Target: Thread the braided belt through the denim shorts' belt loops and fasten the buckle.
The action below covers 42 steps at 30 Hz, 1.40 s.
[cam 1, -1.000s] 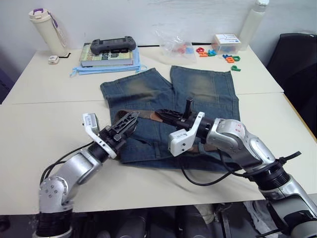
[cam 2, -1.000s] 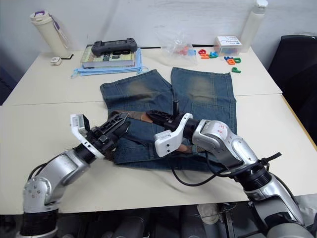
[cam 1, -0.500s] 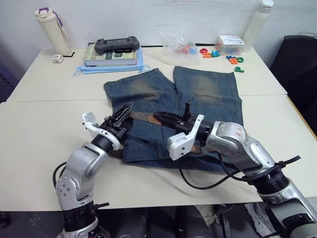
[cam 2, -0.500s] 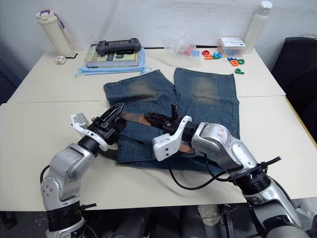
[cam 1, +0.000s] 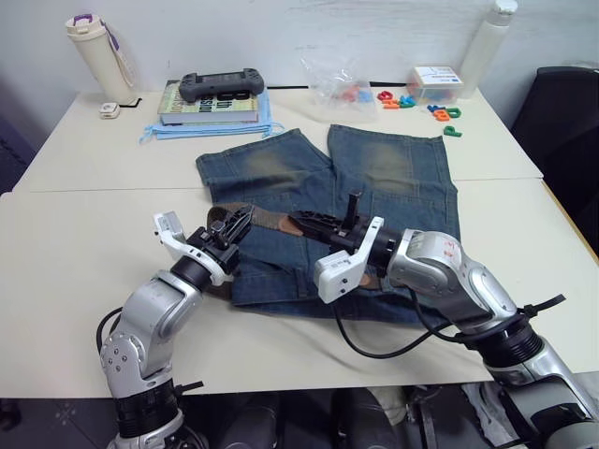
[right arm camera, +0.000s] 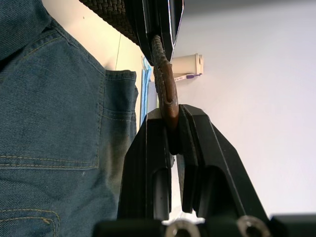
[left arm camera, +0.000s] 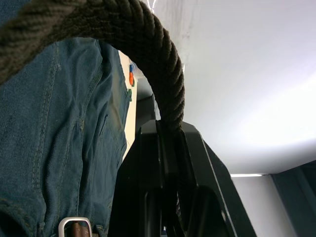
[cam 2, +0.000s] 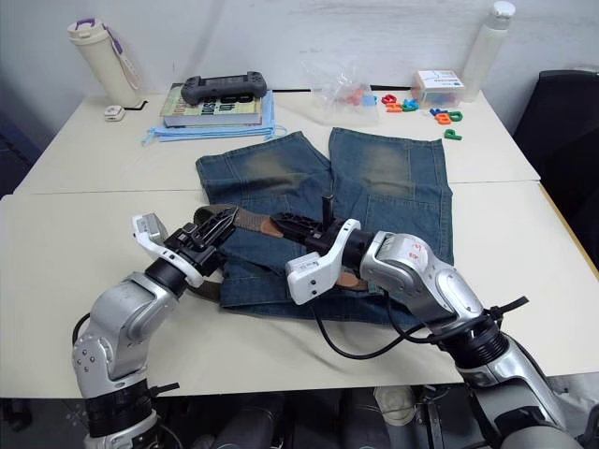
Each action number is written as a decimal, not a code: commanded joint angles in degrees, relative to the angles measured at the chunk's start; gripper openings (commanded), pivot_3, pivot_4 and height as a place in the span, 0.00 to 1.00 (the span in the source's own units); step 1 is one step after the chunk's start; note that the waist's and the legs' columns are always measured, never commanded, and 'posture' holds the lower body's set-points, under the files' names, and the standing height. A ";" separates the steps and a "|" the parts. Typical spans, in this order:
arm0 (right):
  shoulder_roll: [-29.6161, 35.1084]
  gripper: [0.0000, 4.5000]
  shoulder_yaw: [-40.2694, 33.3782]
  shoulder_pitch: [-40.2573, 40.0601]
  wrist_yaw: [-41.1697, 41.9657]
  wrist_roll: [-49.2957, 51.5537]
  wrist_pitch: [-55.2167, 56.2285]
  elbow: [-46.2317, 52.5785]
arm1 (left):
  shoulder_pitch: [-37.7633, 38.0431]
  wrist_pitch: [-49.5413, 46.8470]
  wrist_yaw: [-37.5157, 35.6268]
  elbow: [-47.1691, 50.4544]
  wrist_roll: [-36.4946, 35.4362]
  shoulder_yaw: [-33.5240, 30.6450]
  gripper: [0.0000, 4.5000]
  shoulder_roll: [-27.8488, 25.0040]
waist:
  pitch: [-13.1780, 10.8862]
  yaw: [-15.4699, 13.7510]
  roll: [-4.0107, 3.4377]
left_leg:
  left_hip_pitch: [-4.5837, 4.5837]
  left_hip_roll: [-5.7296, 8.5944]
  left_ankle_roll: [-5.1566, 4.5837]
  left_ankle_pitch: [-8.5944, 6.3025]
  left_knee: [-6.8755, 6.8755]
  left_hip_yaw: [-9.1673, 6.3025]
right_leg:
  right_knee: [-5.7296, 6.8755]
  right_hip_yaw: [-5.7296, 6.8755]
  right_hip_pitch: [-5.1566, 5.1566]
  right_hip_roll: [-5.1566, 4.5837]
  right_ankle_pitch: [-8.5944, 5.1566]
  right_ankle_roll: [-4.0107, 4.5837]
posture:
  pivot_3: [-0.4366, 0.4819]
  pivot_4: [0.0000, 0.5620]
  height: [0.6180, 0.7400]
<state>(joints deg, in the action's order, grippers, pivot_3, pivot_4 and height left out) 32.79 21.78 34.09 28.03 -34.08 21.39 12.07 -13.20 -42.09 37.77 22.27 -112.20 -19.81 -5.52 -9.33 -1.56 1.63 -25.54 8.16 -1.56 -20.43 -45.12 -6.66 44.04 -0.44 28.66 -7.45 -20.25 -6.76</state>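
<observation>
1. Left gripper [cam 1: 232,227] clamped on the braided belt [cam 1: 271,221]; right gripper [cam 1: 314,224] clamped on the belt's tan end. The strap spans between them, above the denim shorts [cam 1: 374,178].
2. Shorts lie flat under both grippers; the buckle [left arm camera: 75,226] sits low by the waistband, below the right gripper.
3. Risk: thin tip slips from the right gripper if the arms pull apart.
4. Risk: tip misses the belt loops, which I can't make out.
5. Risk: dragging bunches the shorts.

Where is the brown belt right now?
The braided belt is stretched between the left hand and right hand, above the denim shorts.
</observation>
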 commanded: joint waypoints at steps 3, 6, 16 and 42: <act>-2.77 0.20 -3.54 -1.33 2.29 5.81 -5.55 3.64 | -1.66 -0.33 -1.90 2.21 -0.80 0.95 0.00 0.15 | 0.00 0.01 0.01 | 0.00 0.00 0.00 0.00 0.00 -0.01 | 0.00 0.00 0.00 0.00 0.00 0.00 | 0.48 0.27 0.34; -3.49 0.50 -4.77 -2.37 4.05 7.17 -9.23 5.29 | -1.82 0.71 -2.00 2.55 -0.80 0.48 0.00 0.38 | 0.00 -0.10 0.01 | -0.01 0.00 0.00 0.00 0.00 -0.02 | -0.01 0.01 -0.01 0.00 0.00 0.00 | 0.48 0.27 0.34; 0.43 0.97 -13.36 -14.27 18.23 22.97 -34.06 19.17 | 3.16 -5.10 -13.76 -2.25 -0.80 -6.41 0.00 -11.83 | -0.03 -0.09 -0.04 | -0.03 -0.01 -0.03 -0.07 0.08 -0.13 | -0.12 0.05 -0.01 0.00 -0.02 0.04 | 0.48 0.27 0.34; 9.56 0.97 -18.61 -27.51 18.25 42.27 -70.55 30.51 | 9.62 -6.89 -24.15 -6.57 10.61 5.96 0.00 -22.18 | -0.24 -1.59 -0.38 | -0.05 -0.07 -0.37 -0.44 0.38 -0.15 | -1.03 0.11 -0.26 -0.05 0.07 -0.13 | 0.48 0.27 0.34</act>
<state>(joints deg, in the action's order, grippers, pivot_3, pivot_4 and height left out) 41.74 2.67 7.03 47.43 9.04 -49.99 42.82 -3.30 -49.53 14.80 14.99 -101.29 -12.57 -27.14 -9.57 -3.15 1.25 -25.58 8.09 -1.93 -20.87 -44.74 -6.81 43.01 -0.32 28.40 -7.49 -20.18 -6.89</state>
